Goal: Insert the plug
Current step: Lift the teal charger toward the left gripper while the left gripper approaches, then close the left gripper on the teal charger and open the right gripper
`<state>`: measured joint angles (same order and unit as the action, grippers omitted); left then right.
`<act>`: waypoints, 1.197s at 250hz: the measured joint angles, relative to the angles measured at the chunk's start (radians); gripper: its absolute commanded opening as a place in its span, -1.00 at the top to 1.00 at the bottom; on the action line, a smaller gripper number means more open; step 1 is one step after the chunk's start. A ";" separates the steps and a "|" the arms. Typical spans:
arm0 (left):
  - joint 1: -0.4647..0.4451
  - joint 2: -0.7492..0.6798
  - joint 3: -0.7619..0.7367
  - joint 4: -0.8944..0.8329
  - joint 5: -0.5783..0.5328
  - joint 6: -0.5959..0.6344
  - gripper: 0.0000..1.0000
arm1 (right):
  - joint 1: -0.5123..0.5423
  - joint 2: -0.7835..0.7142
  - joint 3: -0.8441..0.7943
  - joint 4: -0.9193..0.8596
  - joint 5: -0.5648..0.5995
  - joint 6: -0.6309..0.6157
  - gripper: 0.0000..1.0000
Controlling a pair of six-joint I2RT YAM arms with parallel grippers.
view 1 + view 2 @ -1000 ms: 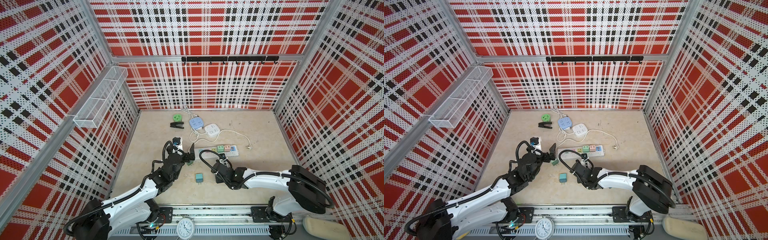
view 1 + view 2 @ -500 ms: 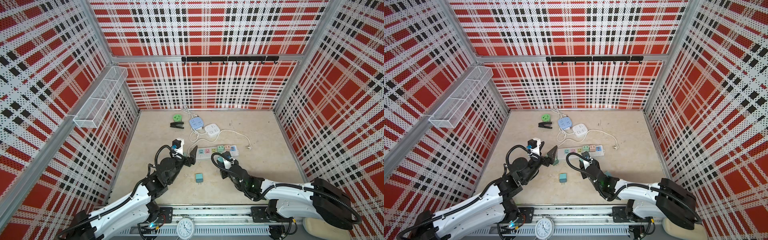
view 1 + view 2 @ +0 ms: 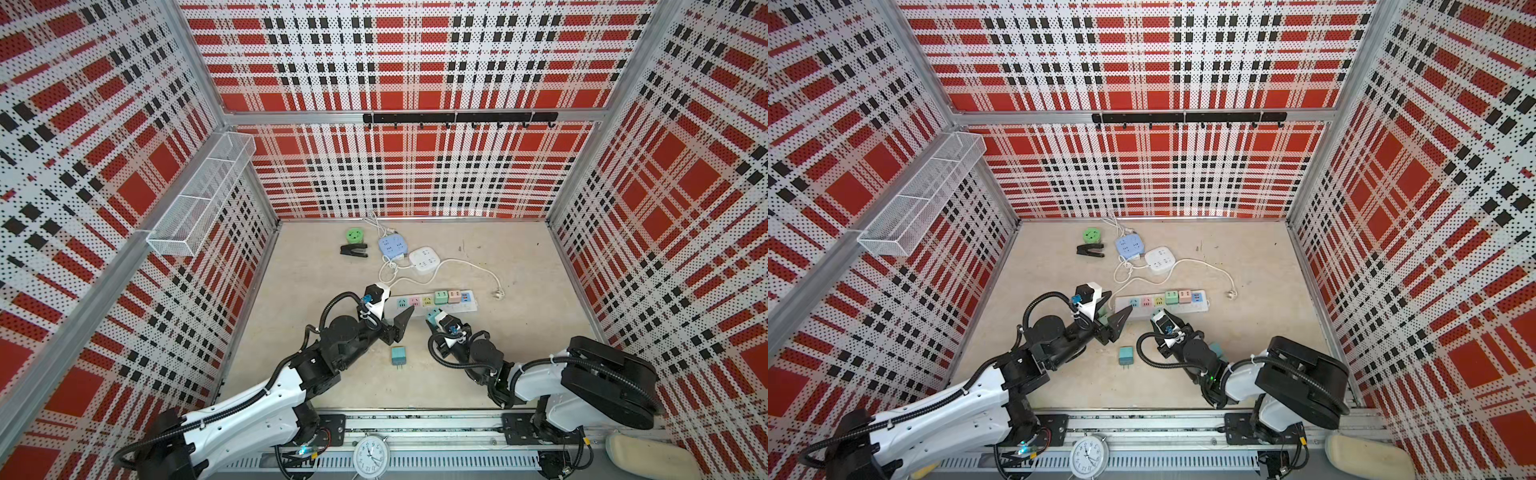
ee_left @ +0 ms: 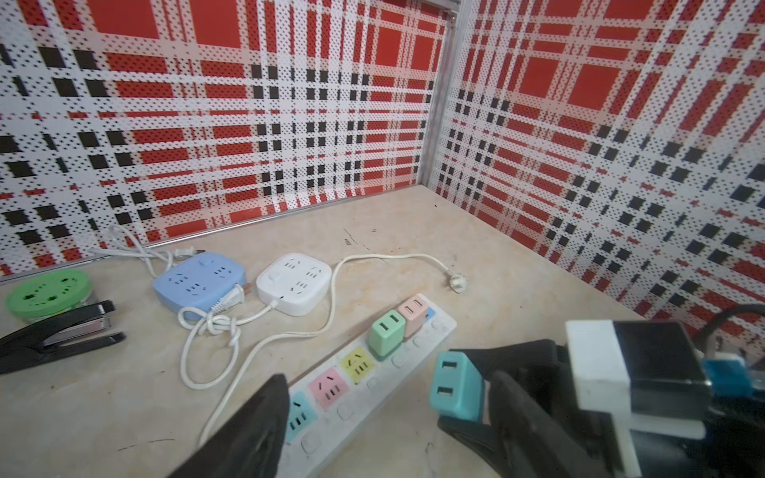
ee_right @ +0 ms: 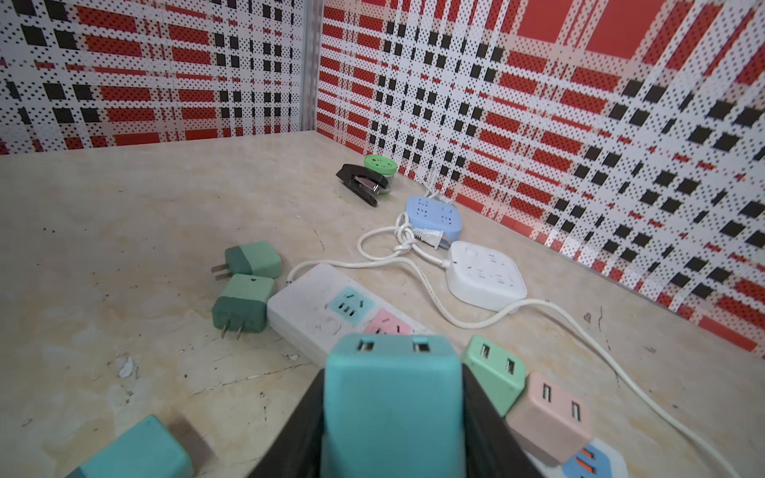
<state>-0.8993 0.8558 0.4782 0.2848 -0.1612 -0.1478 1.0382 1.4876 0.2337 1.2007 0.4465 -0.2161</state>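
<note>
Two grippers meet at the near edge of the power strip (image 3: 461, 308). The right gripper (image 5: 393, 385) is clamped on the teal plug (image 4: 455, 385), which hangs just on the near side of the strip, about level with the yellow socket (image 4: 358, 362). The plug's slotted end faces away from the claw and its prongs are hidden. The left gripper (image 3: 394, 320) has its jaws apart and empty. Its dark finger (image 4: 265, 426) is by the strip's left end, close beside the held plug.

Change over the last second: the right arm was folded low beside the loose teal plug (image 3: 399, 356), then reached out over the strip, and has now drawn back slightly to the near side, gripping its plug throughout. The left claw has drifted right toward it and appears to be narrowing.

Unchanged: the strip's load. The green plug (image 3: 440, 296) and pink plug fill the two sockets left of the blue USB ports. The teal socket (image 4: 300, 414), pink socket (image 4: 329, 383) and yellow socket remain free. Two spare green plugs (image 5: 240, 306) lie at the strip's left end.

Reading: no insertion has yet occurred. The prongs seem to be turned back into the claw, so the plug probably cannot enter as held. A hand-over or re-grip likely comes first, then alignment over a free socket.
</note>
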 measured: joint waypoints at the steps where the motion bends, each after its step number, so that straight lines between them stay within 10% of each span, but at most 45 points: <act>1: 0.000 0.001 0.001 0.000 0.001 0.000 -0.53 | 0.000 0.000 0.000 0.003 -0.002 -0.002 1.00; 191: -0.004 0.231 0.120 -0.008 0.352 0.011 -0.39 | -0.001 -0.110 -0.004 0.138 -0.216 -0.182 1.00; 299: 0.011 0.257 0.147 -0.014 0.411 -0.009 0.08 | -0.002 -0.140 -0.022 0.138 -0.236 -0.238 1.00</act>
<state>-0.8883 1.1133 0.6250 0.2707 0.2497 -0.1566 1.0367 1.3472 0.2115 1.3392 0.2104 -0.4538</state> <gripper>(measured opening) 0.459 0.446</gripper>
